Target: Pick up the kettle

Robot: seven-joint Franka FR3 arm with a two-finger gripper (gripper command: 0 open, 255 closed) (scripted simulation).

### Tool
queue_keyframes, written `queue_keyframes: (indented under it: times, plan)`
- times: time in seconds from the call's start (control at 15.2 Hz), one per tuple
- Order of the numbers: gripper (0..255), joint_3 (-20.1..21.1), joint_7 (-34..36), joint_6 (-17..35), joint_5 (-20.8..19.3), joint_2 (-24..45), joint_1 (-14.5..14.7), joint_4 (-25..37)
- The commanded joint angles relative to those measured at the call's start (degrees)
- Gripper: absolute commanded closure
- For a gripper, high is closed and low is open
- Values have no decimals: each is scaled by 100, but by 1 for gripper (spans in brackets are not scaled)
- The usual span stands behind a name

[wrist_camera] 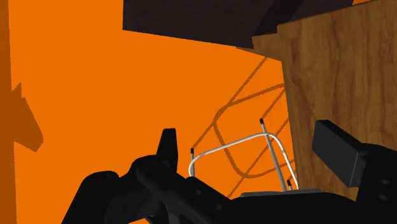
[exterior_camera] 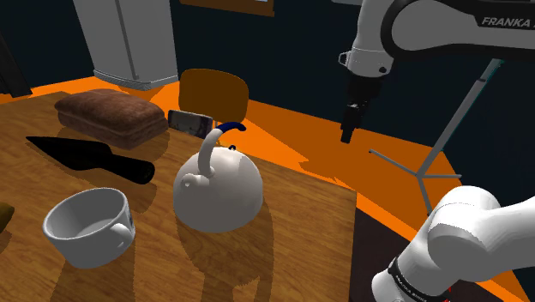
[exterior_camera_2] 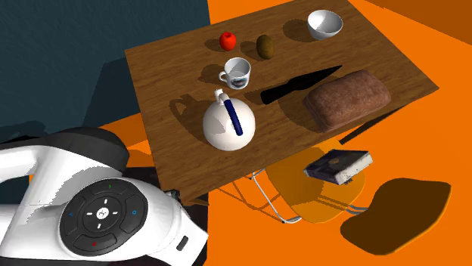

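White and domed, with an arched handle [exterior_camera: 225,129] wrapped in blue at the top: kettle [exterior_camera: 219,193], upright on the wooden table [exterior_camera: 300,227], near the middle of it in the shoulder view. Just beside it, toward the shoulder view's near left, a white mug [exterior_camera: 86,225], also upright and apart from the kettle. Farther left, a black knife [exterior_camera: 94,156] lying flat, and beyond that a dark brown loaf [exterior_camera: 111,116] close to the far edge. Past the far edge, an orange chair [exterior_camera: 214,93] with a book [exterior_camera: 189,122] on its seat. In the second exterior view, across the table from the kettle and beyond the mug, a red apple [exterior_camera_2: 228,39], a brown oval fruit [exterior_camera_2: 265,46] beside it and a white bowl [exterior_camera_2: 324,23] at the corner. Off to the shoulder view's right and farther back, well apart from the kettle, the black gripper [exterior_camera: 349,129], hanging above the orange floor [exterior_camera: 394,137] rather than over the table. Seen from the wrist, fingers [wrist_camera: 167,145] standing apart with nothing between them, pointed at the floor, the chair's thin metal legs and the table's wooden edge.
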Motion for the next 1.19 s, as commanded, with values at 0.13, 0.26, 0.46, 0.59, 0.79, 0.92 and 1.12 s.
queue_keyframes:
  times: [0.13,0.26,0.46,0.59,0.79,0.92,1.12]
  plan:
    - [0,309,666,-112,268,-125,-40,22]
    - [0,626,1338,-201,539,-197,-90,89]
    - [0,1114,2355,-293,934,-207,-191,273]
    - [0,1447,3035,-327,1180,-152,-286,451]
    - [0,1950,4060,-344,1500,21,-468,796]
    - [0,2294,4743,-338,1675,188,-626,1078]
    - [0,2824,5778,-312,1859,517,-915,1577]
